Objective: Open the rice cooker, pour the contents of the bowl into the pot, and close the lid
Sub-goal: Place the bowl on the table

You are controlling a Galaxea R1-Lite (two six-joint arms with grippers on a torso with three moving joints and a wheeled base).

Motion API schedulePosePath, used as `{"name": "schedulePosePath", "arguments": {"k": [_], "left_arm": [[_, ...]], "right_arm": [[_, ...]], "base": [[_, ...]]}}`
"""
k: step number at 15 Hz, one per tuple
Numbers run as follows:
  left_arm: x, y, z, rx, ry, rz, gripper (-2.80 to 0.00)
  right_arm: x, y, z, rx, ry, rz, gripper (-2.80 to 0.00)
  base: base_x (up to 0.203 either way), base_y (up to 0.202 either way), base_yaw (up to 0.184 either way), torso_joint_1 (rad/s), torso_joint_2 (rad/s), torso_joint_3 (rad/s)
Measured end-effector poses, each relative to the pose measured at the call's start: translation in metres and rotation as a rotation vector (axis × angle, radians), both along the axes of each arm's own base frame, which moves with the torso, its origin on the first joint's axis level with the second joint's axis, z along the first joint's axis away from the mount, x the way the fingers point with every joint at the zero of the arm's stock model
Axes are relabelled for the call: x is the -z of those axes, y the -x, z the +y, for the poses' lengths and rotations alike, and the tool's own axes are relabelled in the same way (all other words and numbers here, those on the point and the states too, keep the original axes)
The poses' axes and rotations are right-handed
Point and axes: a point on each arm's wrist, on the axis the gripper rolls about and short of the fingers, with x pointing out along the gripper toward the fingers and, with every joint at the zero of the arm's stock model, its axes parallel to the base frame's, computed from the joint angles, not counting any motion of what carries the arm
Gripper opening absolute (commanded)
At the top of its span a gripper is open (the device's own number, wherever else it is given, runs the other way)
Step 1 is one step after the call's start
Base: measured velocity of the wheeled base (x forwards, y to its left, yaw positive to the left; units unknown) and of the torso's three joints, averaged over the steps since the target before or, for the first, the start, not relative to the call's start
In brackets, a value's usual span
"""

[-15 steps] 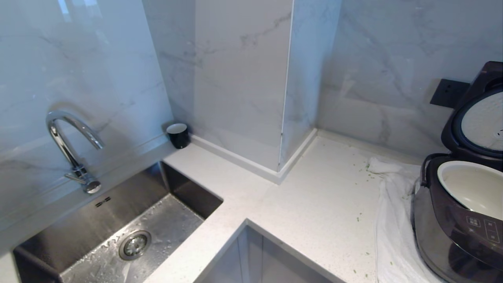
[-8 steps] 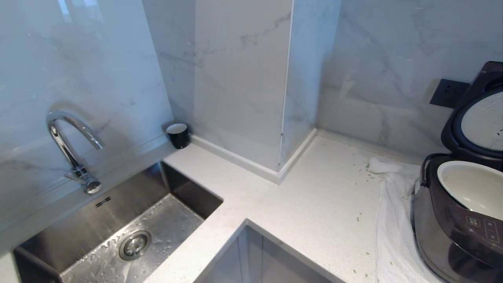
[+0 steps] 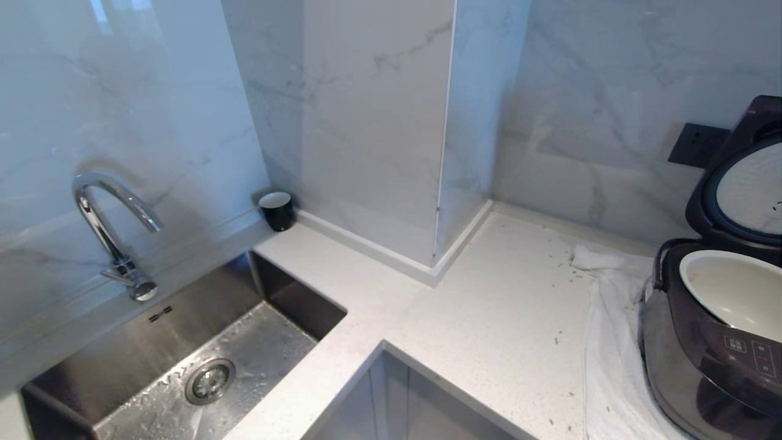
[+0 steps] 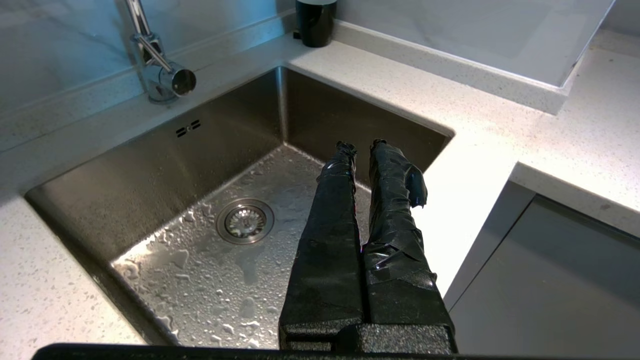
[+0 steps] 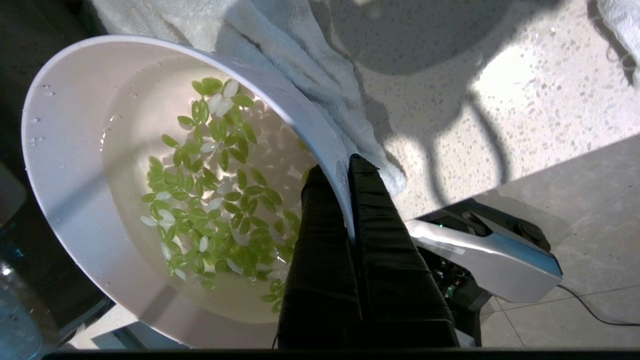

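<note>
We record: right gripper [image 5: 339, 170] pinched on the rim of the bowl [image 5: 65, 165], contents [image 5: 215, 200] inside, above towel [image 5: 300, 55] and countertop edge. Rice cooker [image 3: 690, 342] at our right, lid [image 3: 742, 183] raised, pot [image 3: 733, 293] exposed. Left gripper [image 4: 362, 147] closed, empty, over sink [image 4: 150, 165].

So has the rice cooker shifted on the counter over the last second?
No. The rice cooker sits at the same spot against the wall socket and the white towel, lid up.
</note>
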Motion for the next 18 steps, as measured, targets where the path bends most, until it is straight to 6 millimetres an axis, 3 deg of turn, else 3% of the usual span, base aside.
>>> {"name": "schedulePosePath", "arguments": {"k": [5, 11, 18], "left_arm": [[0.0, 0.0, 0.0, 0.0, 0.0, 0.0, -2.8], [0.0, 0.0, 0.0, 0.0, 0.001, 0.0, -2.8], [0.0, 0.0, 0.0, 0.0, 0.001, 0.0, -2.8]], "right_arm": [[0.026, -0.002, -0.026, 0.034, -0.009, 0.051, -2.8], [0.047, -0.011, -0.018, 0.011, -0.039, 0.05, -2.8], [0.07, 0.005, -0.023, 0.048, 0.01, 0.105, -2.8]], "base": [[0.0, 0.0, 0.0, 0.0, 0.0, 0.0], [0.0, 0.0, 0.0, 0.0, 0.0, 0.0], [0.0, 0.0, 0.0, 0.0, 0.0, 0.0]]}}
